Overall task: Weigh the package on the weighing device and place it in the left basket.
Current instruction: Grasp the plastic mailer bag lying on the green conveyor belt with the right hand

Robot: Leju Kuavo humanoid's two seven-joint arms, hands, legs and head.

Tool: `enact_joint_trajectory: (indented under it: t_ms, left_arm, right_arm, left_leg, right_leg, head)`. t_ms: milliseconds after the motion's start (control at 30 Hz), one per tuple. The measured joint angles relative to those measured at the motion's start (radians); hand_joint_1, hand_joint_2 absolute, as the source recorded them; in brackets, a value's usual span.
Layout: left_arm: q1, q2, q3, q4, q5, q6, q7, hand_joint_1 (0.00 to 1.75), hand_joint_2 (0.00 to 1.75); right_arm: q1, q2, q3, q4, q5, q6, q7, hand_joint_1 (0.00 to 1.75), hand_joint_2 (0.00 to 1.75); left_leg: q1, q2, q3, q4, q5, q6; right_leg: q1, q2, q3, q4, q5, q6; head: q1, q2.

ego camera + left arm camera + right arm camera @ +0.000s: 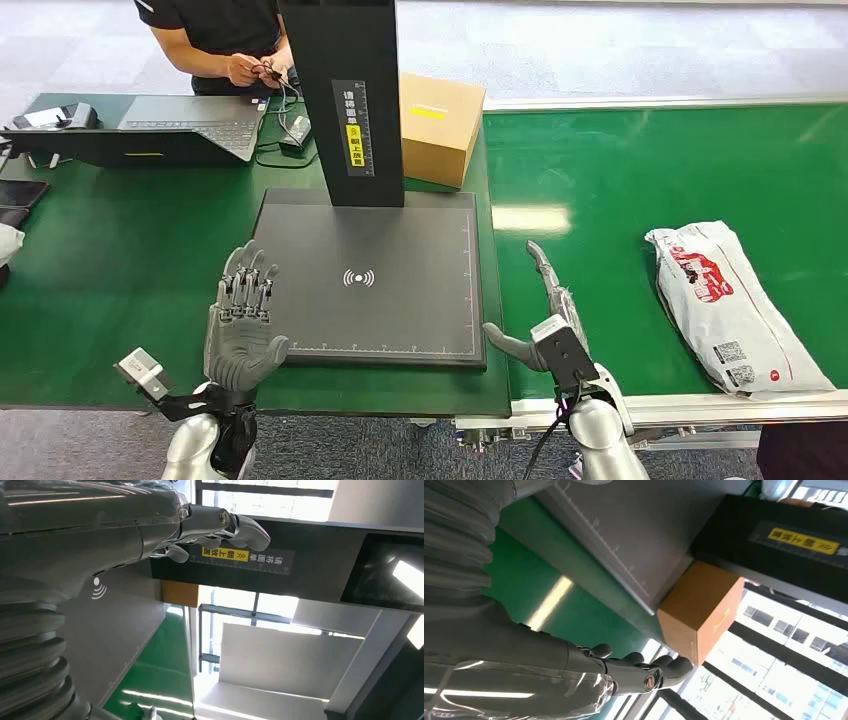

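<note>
Green table surface [120, 250] runs across the whole scene, with a green conveyor belt [640, 170] joining it on the right. Dark grey scale [375, 280] sits mid-table, a flat square plate with a white wireless mark at its centre and ruler ticks along two edges; a black upright post [345, 90] with a yellow-labelled strip rises from its far edge. Nothing lies on the plate. Package [735, 305], a white plastic mailer bag with red print, lies flat on the belt, well right of the scale and apart from both hands. Left hand [243, 320] is raised at the near-left corner of the scale, fingers spread apart and upright, holding nothing. Right hand [545, 310] is just beside the scale's near-right corner over the belt edge, fingers extended forward, thumb out to the side, holding nothing. Closed brown cardboard box [438, 125] stands behind the scale, right of the post; its contents are hidden. Laptop [185, 125] sits far left; a person [215, 35] stands behind it handling cables.
</note>
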Motion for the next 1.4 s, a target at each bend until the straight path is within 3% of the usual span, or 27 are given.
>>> enact_joint_trajectory:
  t_ms: [367,1000,1267,1400]
  left_arm:
    - [-0.038,0.008,-0.016,0.027,0.023,-0.006,0.000,0.00,1.75]
    - [-0.047,0.015,-0.020,0.046,0.029,-0.004,0.000,0.00,1.75]
    - [-0.043,0.024,-0.027,0.047,0.069,0.015,0.000,0.00,1.75]
    - [-0.035,0.029,-0.027,0.047,0.081,0.026,0.000,0.00,1.75]
  right_arm:
    - [-0.128,-0.093,-0.029,0.149,0.082,-0.036,0.022,0.00,1.75]
    - [-0.161,-0.123,-0.030,0.228,0.104,-0.060,0.035,0.00,1.75]
    - [-0.329,-0.255,-0.066,0.493,0.205,-0.230,0.071,0.00,1.75]
    - [-0.393,-0.339,-0.143,0.596,0.142,-0.319,0.078,0.00,1.75]
  left_leg:
    - [0.000,0.000,0.000,0.000,0.001,0.001]
    - [0.000,0.000,0.000,0.000,0.001,0.001]
    - [-0.001,-0.001,-0.001,0.002,0.001,0.002]
    - [-0.001,-0.006,-0.002,0.003,0.002,0.002]
  right_leg:
    - [0.000,0.000,0.000,0.000,0.001,0.001]
    - [0.000,0.000,0.000,0.000,0.001,0.001]
    - [-0.001,-0.001,0.000,0.000,0.002,0.003]
    - [-0.001,-0.006,0.000,-0.001,0.002,0.003]
  head:
    - [0.000,0.000]
    - [0.000,0.000]
    - [0.000,0.000]
    - [0.000,0.000]
